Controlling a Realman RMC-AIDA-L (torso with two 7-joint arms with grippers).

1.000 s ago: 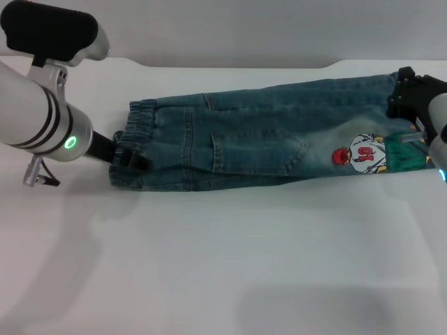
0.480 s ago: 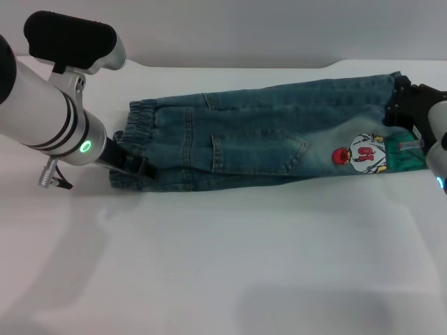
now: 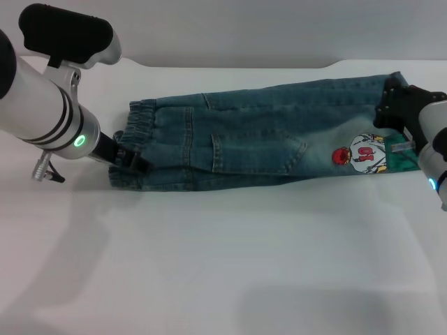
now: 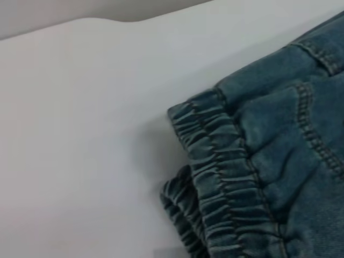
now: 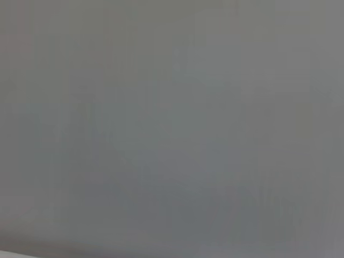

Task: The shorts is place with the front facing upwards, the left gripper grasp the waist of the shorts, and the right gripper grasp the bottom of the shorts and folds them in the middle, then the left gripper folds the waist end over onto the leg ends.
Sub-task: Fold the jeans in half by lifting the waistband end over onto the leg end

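Note:
The denim shorts (image 3: pixel 258 139) lie folded lengthwise on the white table, with a cartoon patch (image 3: pixel 363 153) near the right end. The ruffled waist (image 3: pixel 140 129) is at the left end, and the left wrist view shows its gathered band (image 4: pixel 226 177) in two layers close up. My left gripper (image 3: pixel 133 162) rests against the near corner of the waist. The bottom of the shorts (image 3: pixel 388 78) is at the right end. My right gripper (image 3: pixel 392 106) sits over that hem. The right wrist view shows only plain grey.
The white table (image 3: pixel 223 251) stretches bare in front of the shorts. Its far edge (image 3: pixel 230 67) runs just behind them, with a grey wall beyond. The left arm's silver body (image 3: pixel 42 118) hangs over the table's left side.
The left arm swung right, then back a little to the left, its claw staying at the waist corner. The right gripper slid left and down over the leg hem. The shorts lie unmoved.

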